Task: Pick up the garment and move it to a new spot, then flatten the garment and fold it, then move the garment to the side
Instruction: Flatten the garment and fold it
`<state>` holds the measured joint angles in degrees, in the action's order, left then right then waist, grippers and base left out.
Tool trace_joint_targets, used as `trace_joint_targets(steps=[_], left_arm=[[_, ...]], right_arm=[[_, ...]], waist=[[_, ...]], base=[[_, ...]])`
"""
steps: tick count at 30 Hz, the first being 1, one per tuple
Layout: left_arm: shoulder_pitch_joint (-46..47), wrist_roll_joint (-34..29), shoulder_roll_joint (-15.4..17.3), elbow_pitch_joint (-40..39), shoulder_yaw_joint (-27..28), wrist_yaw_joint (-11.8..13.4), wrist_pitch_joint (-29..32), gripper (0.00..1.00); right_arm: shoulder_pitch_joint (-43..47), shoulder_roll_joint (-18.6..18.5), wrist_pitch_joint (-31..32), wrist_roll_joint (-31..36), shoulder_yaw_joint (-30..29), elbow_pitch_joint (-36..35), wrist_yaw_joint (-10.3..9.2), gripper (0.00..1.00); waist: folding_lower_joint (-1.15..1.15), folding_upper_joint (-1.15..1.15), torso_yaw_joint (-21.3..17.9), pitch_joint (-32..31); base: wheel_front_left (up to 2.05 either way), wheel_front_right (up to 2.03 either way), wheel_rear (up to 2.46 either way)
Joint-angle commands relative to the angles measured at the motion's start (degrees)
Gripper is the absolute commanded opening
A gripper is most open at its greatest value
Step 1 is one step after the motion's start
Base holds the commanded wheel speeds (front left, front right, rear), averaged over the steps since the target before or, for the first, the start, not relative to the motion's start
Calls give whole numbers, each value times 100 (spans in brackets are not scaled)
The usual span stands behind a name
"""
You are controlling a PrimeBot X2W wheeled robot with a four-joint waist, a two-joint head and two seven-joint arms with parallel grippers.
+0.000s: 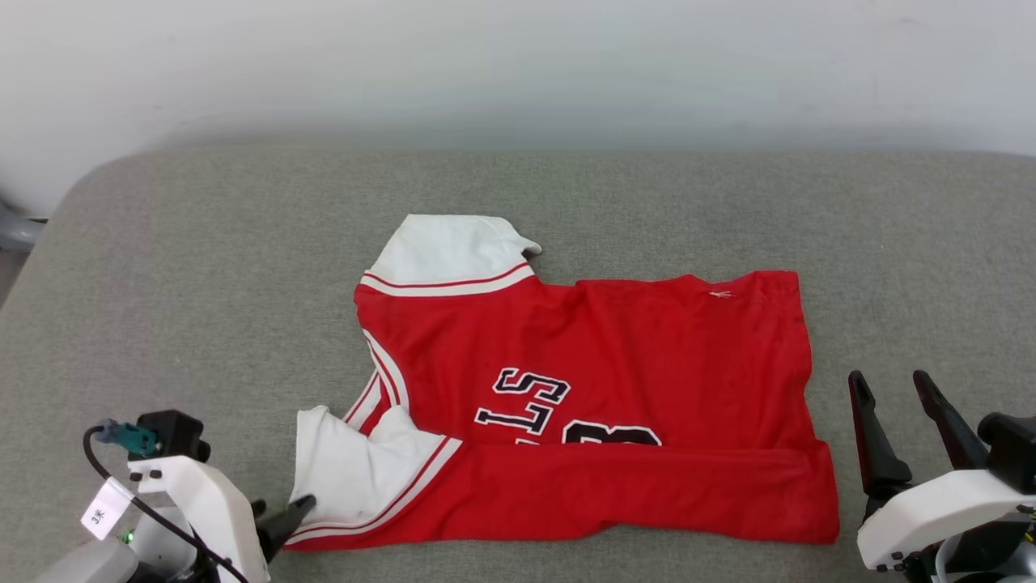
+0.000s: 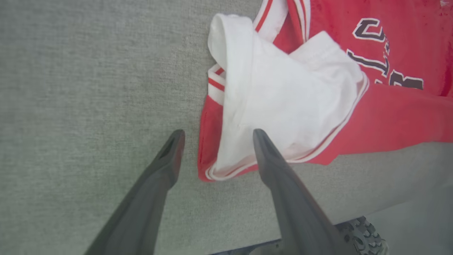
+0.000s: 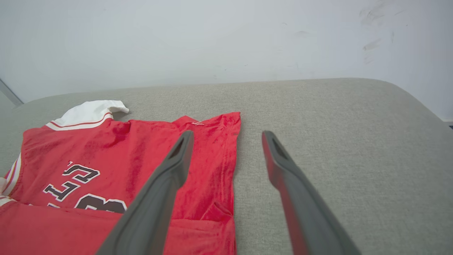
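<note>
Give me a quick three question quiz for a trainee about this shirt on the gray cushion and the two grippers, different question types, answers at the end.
1. True or false: the right gripper is shut on the shirt.
2. Which part of the shirt lies nearest the left gripper? A) the bottom hem B) the near white sleeve C) the far white sleeve
3. Fill in: the shirt's near edge is folded up over part of the black ____.
Key: 1 false, it is open beside the shirt; 2 B; 3 lettering.
</note>
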<state>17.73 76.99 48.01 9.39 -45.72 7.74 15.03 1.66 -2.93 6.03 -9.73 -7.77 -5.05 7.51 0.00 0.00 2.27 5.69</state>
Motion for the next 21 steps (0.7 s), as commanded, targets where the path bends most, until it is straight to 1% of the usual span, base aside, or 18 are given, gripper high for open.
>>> trace_joint_targets(steps=[1, 4, 10, 11, 12, 13, 14, 17, 19, 21], left_arm=[[-58, 53, 2, -48, 3, 46, 47, 100], [-166, 208, 42, -105, -31, 133, 245, 100], [-169, 384, -276, 244, -160, -28, 453, 100], [-167, 403, -354, 316, -185, -79, 484, 85], [-167, 397, -429, 387, -216, -113, 478, 44], [-149, 371, -496, 439, -237, -176, 445, 8], [-125, 348, -550, 502, -241, -230, 396, 0], [-94, 293, -649, 604, -227, -402, 267, 0], [-65, 232, -599, 622, -192, -483, 140, 0], [-32, 125, -541, 582, -131, -488, -27, 0]], right_arm=[[39, 6, 5, -64, 3, -15, -4, 100], [47, 6, 37, -138, 25, -62, -4, 100], [6, 7, 138, -239, 5, -50, -4, 100], [1, 7, 161, -264, -7, -50, -4, 100], [8, 7, 221, -298, -22, -38, -4, 100], [33, 7, 299, -358, -26, -14, -4, 100], [50, 7, 359, -382, -46, -20, -4, 100], [136, 7, 686, -465, -135, 3, -4, 100], [194, 6, 1032, -508, -219, 20, -4, 100], [266, 7, 1529, -533, -283, 51, -4, 100]], waist=[[0, 0, -42, 43], [0, 0, -117, 176], [0, 0, -207, 440], [0, 0, -212, 463], [0, 0, -215, 476], [0, 0, -217, 483], [0, 0, -214, 485], [0, 0, -178, 428], [0, 0, -146, 365], [0, 0, -109, 296]], base=[[0, 0, 0], [0, 0, 0], [0, 0, 0], [0, 0, 0], [0, 0, 0], [0, 0, 0], [0, 0, 0], [0, 0, 0], [0, 0, 0], [0, 0, 0]])
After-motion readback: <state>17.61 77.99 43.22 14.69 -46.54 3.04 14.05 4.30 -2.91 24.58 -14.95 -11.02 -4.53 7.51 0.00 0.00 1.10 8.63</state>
